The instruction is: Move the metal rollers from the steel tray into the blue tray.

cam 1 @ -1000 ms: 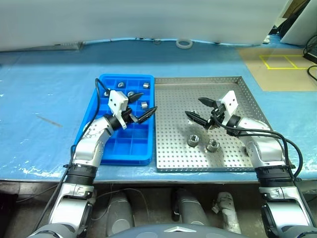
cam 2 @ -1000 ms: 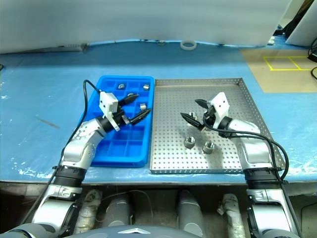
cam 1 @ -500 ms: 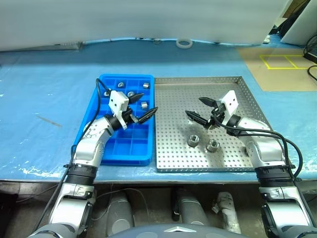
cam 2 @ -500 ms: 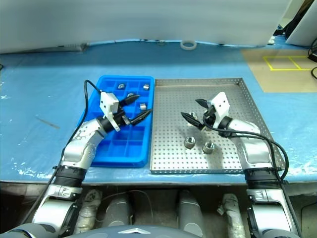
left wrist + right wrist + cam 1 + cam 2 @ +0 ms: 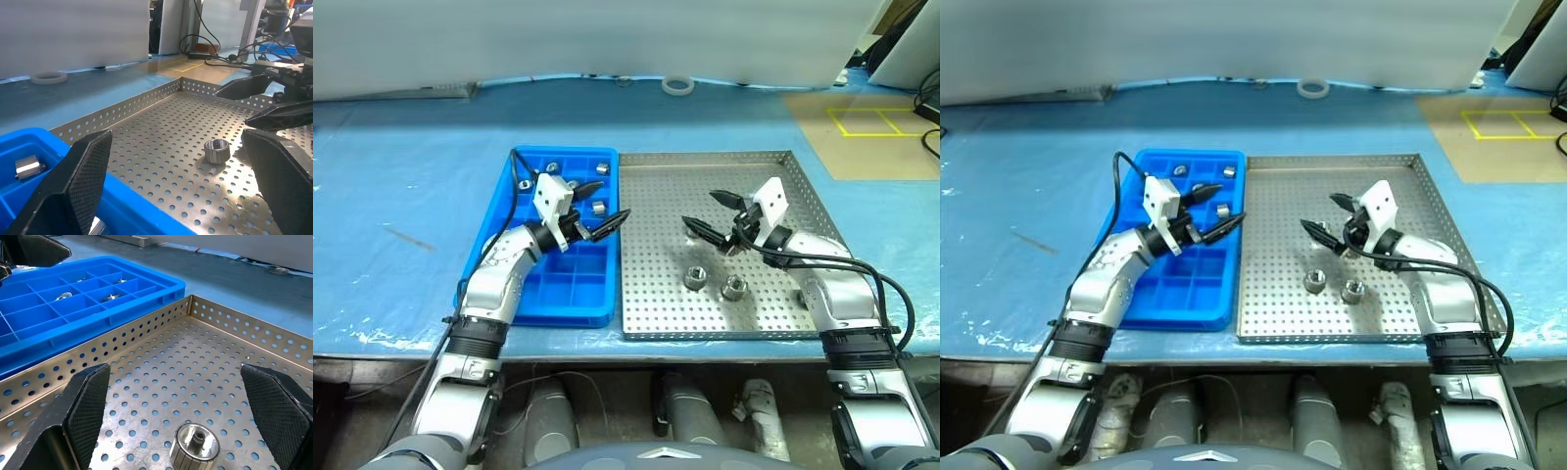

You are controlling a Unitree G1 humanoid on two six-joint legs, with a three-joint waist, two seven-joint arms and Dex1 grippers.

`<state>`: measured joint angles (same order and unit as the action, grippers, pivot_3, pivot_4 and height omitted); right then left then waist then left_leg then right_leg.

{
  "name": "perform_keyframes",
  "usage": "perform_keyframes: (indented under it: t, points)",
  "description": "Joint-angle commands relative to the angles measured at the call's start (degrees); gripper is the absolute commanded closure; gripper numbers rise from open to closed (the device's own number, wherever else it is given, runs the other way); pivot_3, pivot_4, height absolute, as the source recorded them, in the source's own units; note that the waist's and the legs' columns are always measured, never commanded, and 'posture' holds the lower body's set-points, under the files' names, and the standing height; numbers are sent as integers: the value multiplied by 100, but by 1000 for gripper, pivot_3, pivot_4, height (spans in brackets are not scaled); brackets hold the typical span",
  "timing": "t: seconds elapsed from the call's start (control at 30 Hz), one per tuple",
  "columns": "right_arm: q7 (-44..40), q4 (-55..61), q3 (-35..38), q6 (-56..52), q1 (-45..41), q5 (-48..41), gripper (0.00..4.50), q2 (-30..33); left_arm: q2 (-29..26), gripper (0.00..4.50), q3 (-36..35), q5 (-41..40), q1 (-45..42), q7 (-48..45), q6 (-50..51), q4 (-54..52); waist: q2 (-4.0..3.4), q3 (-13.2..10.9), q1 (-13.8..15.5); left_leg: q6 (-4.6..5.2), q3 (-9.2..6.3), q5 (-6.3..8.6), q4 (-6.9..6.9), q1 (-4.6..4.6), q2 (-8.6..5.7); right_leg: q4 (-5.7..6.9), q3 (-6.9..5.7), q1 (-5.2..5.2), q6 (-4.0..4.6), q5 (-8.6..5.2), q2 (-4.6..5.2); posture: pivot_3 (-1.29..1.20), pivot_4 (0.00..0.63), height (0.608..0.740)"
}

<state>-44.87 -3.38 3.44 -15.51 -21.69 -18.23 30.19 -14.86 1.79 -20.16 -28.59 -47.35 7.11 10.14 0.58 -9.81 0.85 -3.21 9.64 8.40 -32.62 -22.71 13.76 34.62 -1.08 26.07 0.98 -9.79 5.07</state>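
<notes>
arms: silver | wrist blocks: white | jaws: black, textured | cables: black

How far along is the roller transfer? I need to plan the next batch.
Partly done. Several rollers already sit in the blue tray. Nothing is in hand: left claw and right claw are both open. Three rollers remain in the steel tray.

left arm: reaching forward, bent inward | left pincer (image 5: 603,204): held level with black fingers spread wide, gripping nothing | right arm: angling inward | right pincer (image 5: 709,213): held nearly level, spread wide, empty
</notes>
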Motion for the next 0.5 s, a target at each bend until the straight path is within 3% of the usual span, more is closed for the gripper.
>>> perform_keyframes:
  t: [0.03, 0.3, 0.5]
  points:
    - [43, 426, 209, 12, 120, -38, 39, 175, 45, 0, 96, 24, -379, -131, 129, 331, 0, 0, -7, 1, 2, 0, 0, 0, -1, 0, 1, 0, 0, 0, -1, -314, 150, 740]
    - [384, 1173, 638, -247, 910, -115, 39, 381, 364, 0, 558, 442, -1764, -628, 29, 1818, 0, 0, -43, 12, 13, 7, -3, -10, -3, -11, 8, 5, 0, 0, -1, -453, 150, 740]
    - [747, 1987, 1062, -509, 1691, -194, 39, 387, 821, 0, 626, 776, -2720, -895, -381, 3368, -5, 3, -326, 39, 23, 23, -7, -30, -9, -60, 21, 3, -16, 10, -1, -602, 150, 740]
